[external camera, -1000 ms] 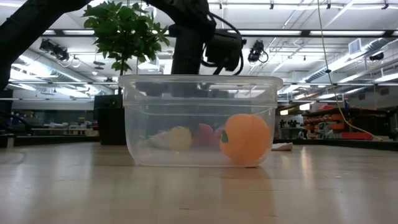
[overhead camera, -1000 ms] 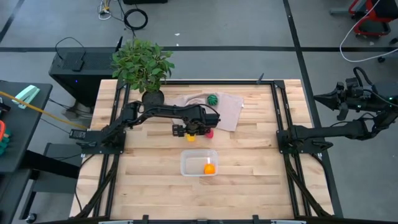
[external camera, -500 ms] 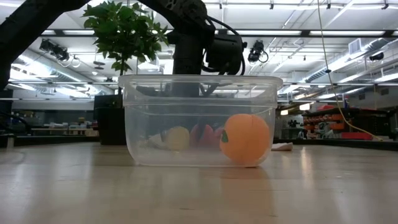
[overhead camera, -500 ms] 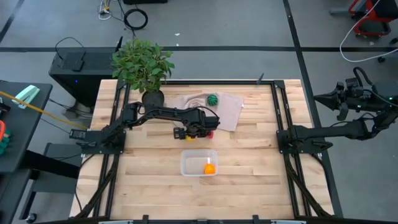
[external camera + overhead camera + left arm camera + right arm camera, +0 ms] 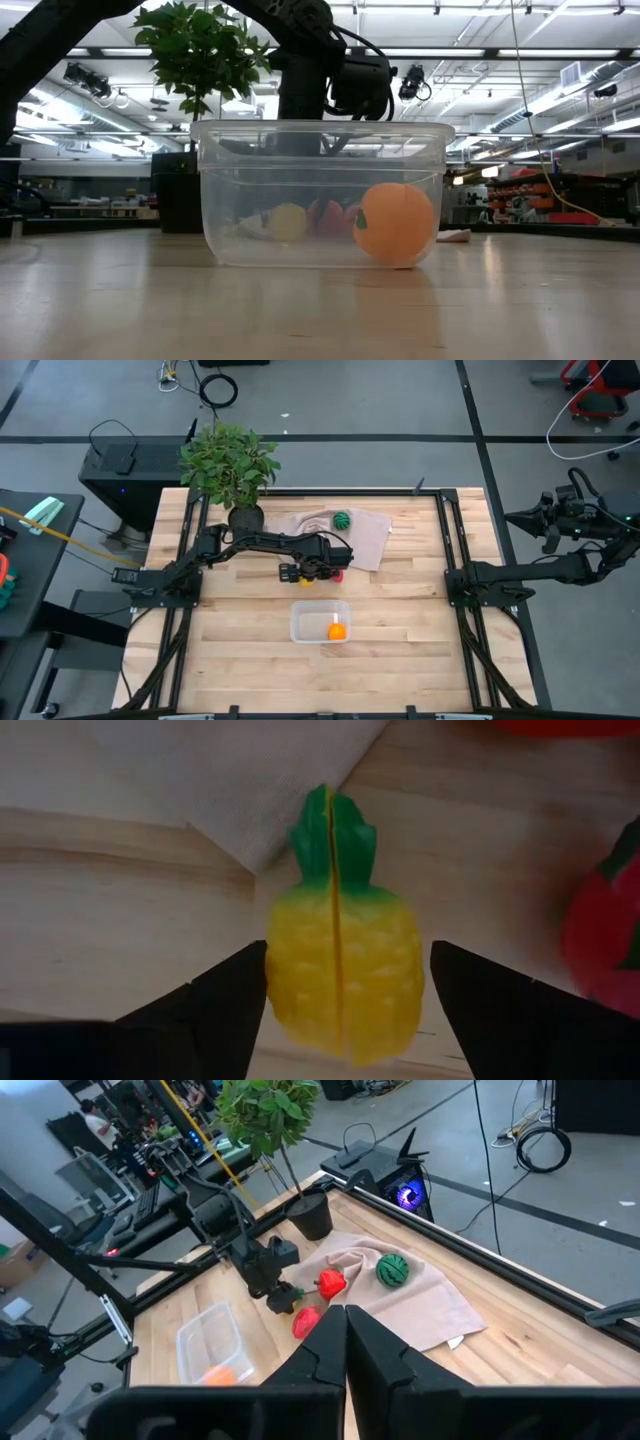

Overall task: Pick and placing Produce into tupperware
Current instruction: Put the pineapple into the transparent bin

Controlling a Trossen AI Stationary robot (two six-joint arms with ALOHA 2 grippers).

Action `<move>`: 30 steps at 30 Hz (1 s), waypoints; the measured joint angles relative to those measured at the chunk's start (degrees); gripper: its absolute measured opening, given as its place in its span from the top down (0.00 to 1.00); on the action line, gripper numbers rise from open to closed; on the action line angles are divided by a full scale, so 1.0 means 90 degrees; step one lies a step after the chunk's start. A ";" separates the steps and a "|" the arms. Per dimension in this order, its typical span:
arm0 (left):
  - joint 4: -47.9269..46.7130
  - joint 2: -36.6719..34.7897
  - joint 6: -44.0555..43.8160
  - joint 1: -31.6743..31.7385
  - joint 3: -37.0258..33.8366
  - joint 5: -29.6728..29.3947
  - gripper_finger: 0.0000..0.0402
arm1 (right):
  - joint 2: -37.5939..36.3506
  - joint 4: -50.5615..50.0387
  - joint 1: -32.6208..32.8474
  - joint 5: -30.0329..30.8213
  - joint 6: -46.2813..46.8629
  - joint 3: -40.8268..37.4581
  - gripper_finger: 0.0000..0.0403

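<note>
Since a second ago left gripper (image 5: 340,985) dropped lower over the yellow pineapple (image 5: 343,970); fingers spread, straddling it, not clamped yet, likely set for a squeeze. Red produce (image 5: 605,935) just beside, cut off. Tupperware (image 5: 320,621) nearer the table front holds the orange piece (image 5: 337,629). Right gripper (image 5: 345,1350) parked off-table, pinched closed. Contact with pineapple unclear.

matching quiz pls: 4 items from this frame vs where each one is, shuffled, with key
Items:
1. orange produce
2. yellow pineapple
3. dark green round produce
4. right gripper

Places:
A. on the beige cloth
B. between the left gripper fingers, on the table
C. inside the tupperware
D. raised off to the table's right side, shut

Pairs: 1-C, 2-B, 3-A, 4-D
</note>
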 joint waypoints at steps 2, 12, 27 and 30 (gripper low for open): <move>-0.0009 0.0000 0.0001 0.0000 0.0000 -0.0026 0.33 | 0.0000 0.0000 0.0000 -0.0002 0.0023 0.0000 0.98; -0.0026 0.0000 0.0029 -0.0051 -0.0070 -0.0069 0.42 | -0.0002 -0.0002 -0.0001 -0.0001 0.0038 0.0000 0.98; -0.0050 0.0005 0.0057 -0.0174 0.0218 -0.0173 0.41 | -0.0002 0.0000 0.0000 -0.0002 0.0028 0.0000 0.98; -0.0287 0.0005 0.0056 -0.0255 0.0451 -0.0332 0.40 | -0.0002 0.0000 0.0000 -0.0002 0.0022 0.0000 0.97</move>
